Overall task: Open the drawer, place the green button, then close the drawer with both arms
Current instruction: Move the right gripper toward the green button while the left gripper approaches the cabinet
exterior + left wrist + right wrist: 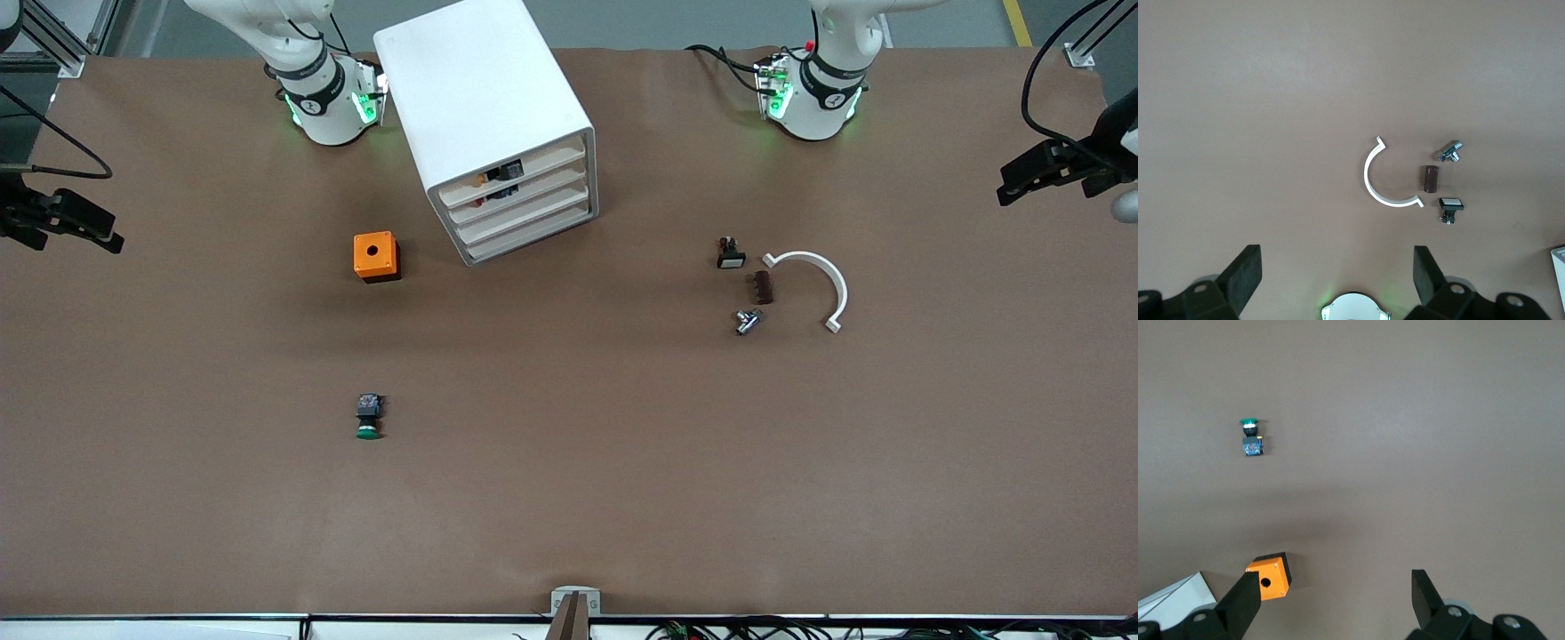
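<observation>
Starting, we risk pulling wrong drawer (526, 214): four fronts alike, all closed. Button (368, 418) lies on table (569, 498), nearest front camera. Left hand (1338, 277), right hand (1336, 600) released, high over table.

My two arms are glossy white with black bands and green-lit bases: right base (324, 98), left base (813, 93). Black cables loop round both bases. My left gripper (1335, 273) and right gripper (1335, 600) have matte black, blocky fingers with round screw holes.
</observation>
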Available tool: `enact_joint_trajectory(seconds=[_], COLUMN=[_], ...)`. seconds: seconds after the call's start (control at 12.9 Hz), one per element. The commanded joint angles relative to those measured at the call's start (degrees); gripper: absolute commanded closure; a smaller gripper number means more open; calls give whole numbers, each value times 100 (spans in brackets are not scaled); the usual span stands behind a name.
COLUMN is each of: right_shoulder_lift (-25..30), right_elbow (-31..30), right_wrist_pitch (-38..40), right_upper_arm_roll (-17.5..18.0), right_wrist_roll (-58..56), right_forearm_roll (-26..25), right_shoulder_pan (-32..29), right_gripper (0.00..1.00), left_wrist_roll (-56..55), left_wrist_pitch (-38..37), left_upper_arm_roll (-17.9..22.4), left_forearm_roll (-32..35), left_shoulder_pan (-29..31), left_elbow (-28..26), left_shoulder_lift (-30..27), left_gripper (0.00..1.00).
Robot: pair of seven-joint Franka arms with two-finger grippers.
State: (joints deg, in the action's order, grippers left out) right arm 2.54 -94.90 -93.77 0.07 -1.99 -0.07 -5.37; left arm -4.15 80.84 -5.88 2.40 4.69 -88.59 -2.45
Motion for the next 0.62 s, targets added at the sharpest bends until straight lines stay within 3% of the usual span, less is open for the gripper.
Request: enact_joint_trajectory(seconds=[0.0,0.15,0.31,0.54], right_shoulder_lift=[116,116,116,107], right_elbow=[-108,-117,-143,-117], right_wrist_pitch=[-228,-351,-440,-510], right_upper_arm_roll=[2,2,2,2], right_wrist_roll=[-20,-221,-319,-311], right_forearm_roll=[-99,-99,-99,-108], right_shoulder_pan=[45,45,27,36], right_gripper=[0,0,0,0], left_wrist_roll=[116,89,98,-7], left_wrist_pitch=[-104,-104,-104,-78], left_upper_arm_roll=[-18,-10,-9,-27], left_forearm_roll=[-29,-29,58,86], left_shoulder_pan=[41,23,14,-29], left_elbow=[157,192,525,597], left_shoulder_lift=[69,217,621,1192], left_gripper=[0,0,0,0])
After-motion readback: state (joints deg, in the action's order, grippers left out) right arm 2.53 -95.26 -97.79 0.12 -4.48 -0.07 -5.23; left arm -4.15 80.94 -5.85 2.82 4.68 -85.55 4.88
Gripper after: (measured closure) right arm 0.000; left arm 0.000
